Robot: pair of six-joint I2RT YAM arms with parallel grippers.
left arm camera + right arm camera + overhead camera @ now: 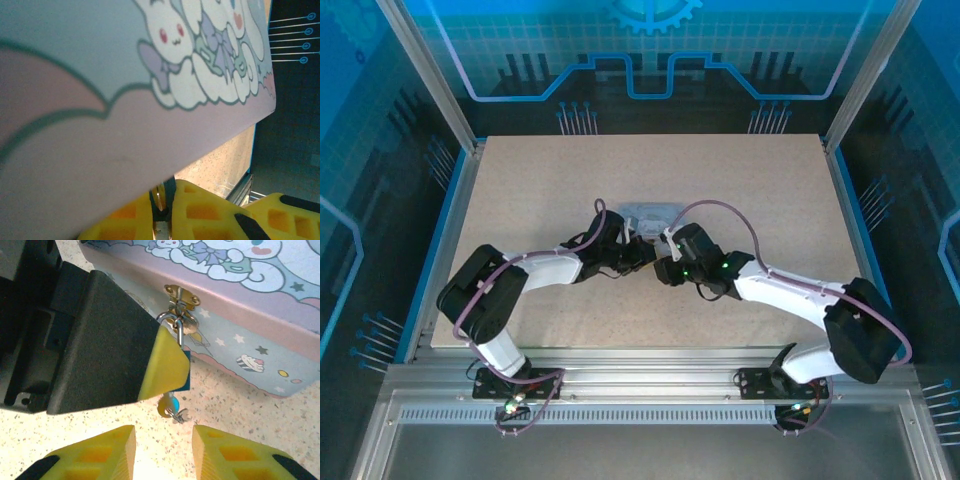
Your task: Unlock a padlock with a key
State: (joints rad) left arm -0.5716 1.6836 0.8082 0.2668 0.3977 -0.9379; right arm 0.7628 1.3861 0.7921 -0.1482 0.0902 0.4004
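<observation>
The right gripper [164,432] is open, its two yellow fingers spread with a clear gap between them, low over the bench [260,415] and aimed at the front of a tin box. The left gripper [164,199] comes in from the other side. Its yellow fingers sit close together with a thin metal piece pinched between them, so it appears to be clamped on the padlock, holding it steady. Both arms meet at the middle of the pale speckled bench, just in front of the tin box [260,320]. The box is pastel blue and pink, printed with white cartoon rabbit-like figures, bows, stars and a cupcake. No brand, label or writing can be read on it. A small gold hasp [182,294] sits at the front edge of the lid. The padlock [176,330] hangs from the hasp by its silver shackle, its body mostly hidden behind one black, yellow-tipped finger of the left gripper. The key [167,404], tiny, with a small ring, dangles just below the lock and just ahead of the right gripper's open fingers. It cannot be told whether it is already seated in the keyhole. The step in hand looks like bracing the lock while the key is reached for. The next move likely calls for a fine, centred pinch on the key, then a turn.
</observation>
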